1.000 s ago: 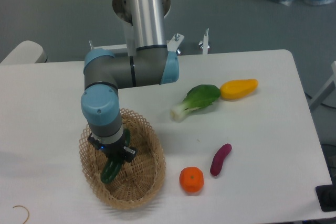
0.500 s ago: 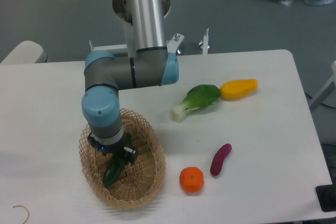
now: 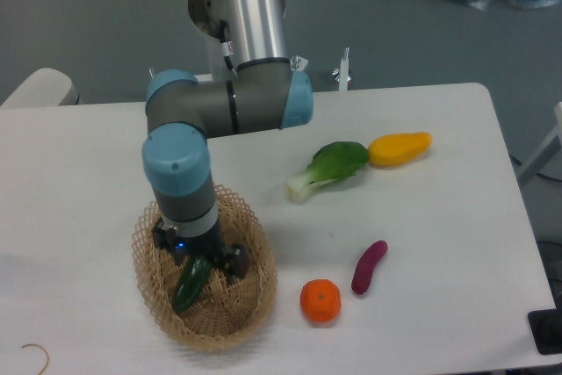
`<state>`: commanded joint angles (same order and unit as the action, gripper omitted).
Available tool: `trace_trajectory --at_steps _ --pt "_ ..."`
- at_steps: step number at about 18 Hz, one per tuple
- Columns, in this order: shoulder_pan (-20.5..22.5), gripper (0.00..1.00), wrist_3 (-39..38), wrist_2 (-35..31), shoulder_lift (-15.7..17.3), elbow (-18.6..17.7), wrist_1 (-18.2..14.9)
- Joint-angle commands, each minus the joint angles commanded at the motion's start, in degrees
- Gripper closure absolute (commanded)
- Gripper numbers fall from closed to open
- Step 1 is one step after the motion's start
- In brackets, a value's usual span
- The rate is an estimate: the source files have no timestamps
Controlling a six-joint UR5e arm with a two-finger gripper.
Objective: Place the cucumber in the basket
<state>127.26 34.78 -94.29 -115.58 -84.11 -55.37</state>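
The dark green cucumber [image 3: 190, 284] lies inside the tan woven basket [image 3: 250, 305] at the table's front left. My gripper [image 3: 202, 255] hangs just above the cucumber, over the basket's middle. Its jaws stand apart and hold nothing. The arm's wrist hides the back part of the basket.
A leafy bok choy [image 3: 327, 169] and a yellow vegetable [image 3: 399, 147] lie at the back right. A purple vegetable [image 3: 369, 266] and an orange fruit [image 3: 320, 300] lie right of the basket. A thin hook-shaped object [image 3: 33, 354] lies at the front left corner.
The gripper has opened and let go of the cucumber, which now rests in the basket. The arm has risen and shifted slightly to the right.
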Motion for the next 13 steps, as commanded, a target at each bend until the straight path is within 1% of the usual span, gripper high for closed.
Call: trace_trajectory --at_steps 2,4,7,10,11,13 --pt "2.4 0.00 6.7 -0.5 1.6 0.4 -0.5" --pt "5.1 0.00 11.7 -0.5 3.4 0.3 -1.1" --pt "9.1 0.00 17.9 -0.2 5.4 0.5 -4.2" --pt "12.8 0.00 25.0 0.2 7.2 0.3 -5.5" --pt "13.7 0.00 28.6 0.3 7.4 0.4 -6.6" --pt "15.6 0.00 35.5 0.3 8.8 0.4 -6.9"
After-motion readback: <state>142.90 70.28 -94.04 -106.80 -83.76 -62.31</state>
